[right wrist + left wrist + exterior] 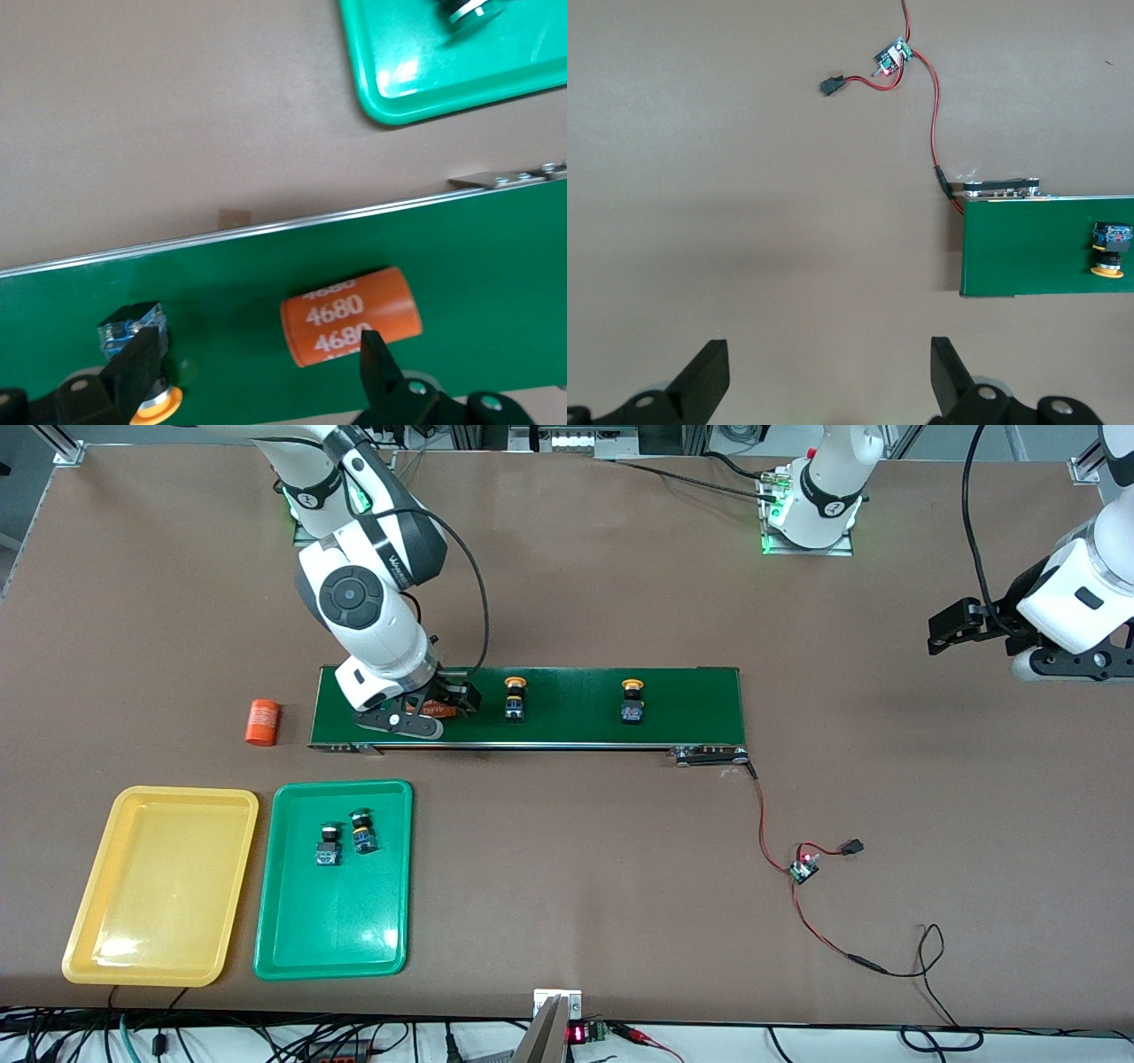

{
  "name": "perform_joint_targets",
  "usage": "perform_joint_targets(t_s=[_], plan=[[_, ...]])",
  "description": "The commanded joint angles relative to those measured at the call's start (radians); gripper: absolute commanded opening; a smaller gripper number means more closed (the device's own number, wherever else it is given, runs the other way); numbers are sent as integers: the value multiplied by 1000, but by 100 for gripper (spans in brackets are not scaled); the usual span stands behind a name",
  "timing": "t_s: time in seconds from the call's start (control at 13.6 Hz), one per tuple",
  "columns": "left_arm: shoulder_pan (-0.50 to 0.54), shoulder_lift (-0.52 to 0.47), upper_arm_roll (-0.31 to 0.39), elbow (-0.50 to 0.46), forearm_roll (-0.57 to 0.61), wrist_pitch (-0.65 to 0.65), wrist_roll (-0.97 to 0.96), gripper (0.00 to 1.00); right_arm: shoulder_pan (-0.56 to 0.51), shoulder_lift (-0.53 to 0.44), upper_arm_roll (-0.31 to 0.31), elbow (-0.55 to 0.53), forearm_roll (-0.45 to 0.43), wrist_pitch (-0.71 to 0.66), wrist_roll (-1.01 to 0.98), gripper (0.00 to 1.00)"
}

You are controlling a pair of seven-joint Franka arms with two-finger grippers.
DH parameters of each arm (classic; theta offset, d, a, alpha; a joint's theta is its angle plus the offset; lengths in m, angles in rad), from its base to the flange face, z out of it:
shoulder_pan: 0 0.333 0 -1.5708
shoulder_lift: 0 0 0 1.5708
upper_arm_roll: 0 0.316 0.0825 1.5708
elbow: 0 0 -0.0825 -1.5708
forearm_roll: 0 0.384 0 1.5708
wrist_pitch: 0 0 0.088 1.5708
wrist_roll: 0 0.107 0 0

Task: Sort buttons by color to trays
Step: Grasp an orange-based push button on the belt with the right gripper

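Nearest the front camera lie the two trays, side by side toward the right arm's end of the table: the yellow tray (89,921) holds nothing, while the green tray (332,921) carries both green buttons (328,845), standing close together in its part farther from the camera. Farther from the camera than the trays, an orange cylinder (262,722) lies on the bare table just beside the end of the conveyor belt (576,726).

At that end of the belt the right arm is bent steeply down, with the right gripper (434,708) low over a second orange cylinder (350,314) with white print. Its fingers are spread wide and pinch nothing: one tip is by the cylinder, the other by the first yellow button (515,698). The second yellow button (632,701) stands farther along the belt.

Green looks done, so the yellow half is in hand. The next move calls for centring the spread fingers on the button, not the cylinder, then closing on its body and carrying it to the yellow tray.

The left arm waits. The left gripper (943,631) hangs over bare table at its own end, fingers apart and empty.
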Motion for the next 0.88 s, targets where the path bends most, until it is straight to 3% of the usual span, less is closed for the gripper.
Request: perform_joint_targets(t_s=[0.0,0.81], plan=[[-1,-8,1,12,4,-3,19,100,36,28,2,-3,-10,46,63,100],[-1,-7,2,10,5,-1,21,100,103,117,2,-2,-16,110,66,100]])
